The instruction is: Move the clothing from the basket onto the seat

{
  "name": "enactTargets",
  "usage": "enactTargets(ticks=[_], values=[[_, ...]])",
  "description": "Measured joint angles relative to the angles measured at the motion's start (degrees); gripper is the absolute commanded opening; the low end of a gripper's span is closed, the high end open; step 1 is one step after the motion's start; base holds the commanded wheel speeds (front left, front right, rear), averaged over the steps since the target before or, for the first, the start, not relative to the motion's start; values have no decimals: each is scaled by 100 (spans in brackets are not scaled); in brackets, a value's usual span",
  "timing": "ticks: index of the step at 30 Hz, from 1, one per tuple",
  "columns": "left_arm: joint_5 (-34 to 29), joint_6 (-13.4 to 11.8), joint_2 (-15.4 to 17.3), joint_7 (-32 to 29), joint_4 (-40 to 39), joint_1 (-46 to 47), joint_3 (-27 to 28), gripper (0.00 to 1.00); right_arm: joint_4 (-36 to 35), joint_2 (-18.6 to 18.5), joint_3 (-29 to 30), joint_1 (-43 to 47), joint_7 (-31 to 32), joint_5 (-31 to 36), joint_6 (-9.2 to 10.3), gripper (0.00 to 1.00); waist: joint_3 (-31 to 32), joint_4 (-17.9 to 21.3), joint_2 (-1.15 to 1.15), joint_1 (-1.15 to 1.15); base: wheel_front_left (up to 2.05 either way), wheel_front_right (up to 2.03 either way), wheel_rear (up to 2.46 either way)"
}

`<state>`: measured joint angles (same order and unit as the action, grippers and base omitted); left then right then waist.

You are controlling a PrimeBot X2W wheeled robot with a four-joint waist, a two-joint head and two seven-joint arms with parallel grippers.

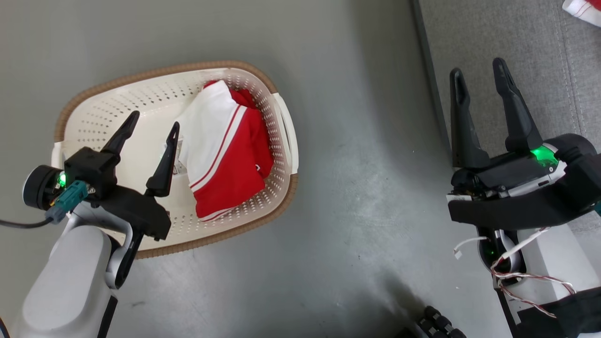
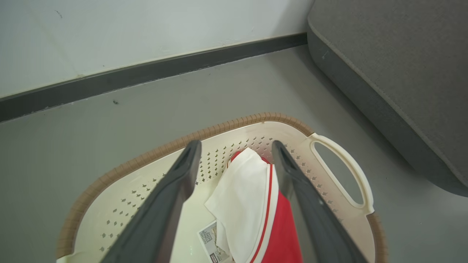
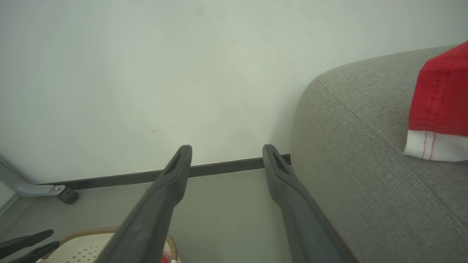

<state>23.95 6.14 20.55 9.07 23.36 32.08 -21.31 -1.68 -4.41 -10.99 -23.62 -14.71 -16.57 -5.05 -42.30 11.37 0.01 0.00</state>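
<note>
holding one garment [image 1: 225, 155] each: one basket [image 1: 164, 70], one seat [image 1: 521, 33].

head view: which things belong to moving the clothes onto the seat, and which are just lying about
Belongs to the job:
red and white shorts, in the basket
seat
red garment with white trim, lying on the seat
left tool, open over the basket
right tool, open

Just lying about:
grey floor
loose wires by the right arm
black ridged object at the bottom edge

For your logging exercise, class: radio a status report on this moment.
Both tools open, empty: left tool above basket, right tool beside seat. Shorts in basket, another red garment on seat. Shorts unobstructed.
</note>
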Motion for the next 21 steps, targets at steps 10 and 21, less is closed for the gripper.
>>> enactTargets(ticks=[10, 21], values=[[-47, 49, 45, -350, 570, 364, -222, 100, -98, 62, 43, -270, 0, 7, 8, 100, -423, 199, 0, 0, 0, 0, 0], [68, 93, 21, -700, 1151, 730, -368, 100, -390, 104, -25, -458, 0, 8, 49, 100, -814, 469, 0, 0, 0, 0, 0]])
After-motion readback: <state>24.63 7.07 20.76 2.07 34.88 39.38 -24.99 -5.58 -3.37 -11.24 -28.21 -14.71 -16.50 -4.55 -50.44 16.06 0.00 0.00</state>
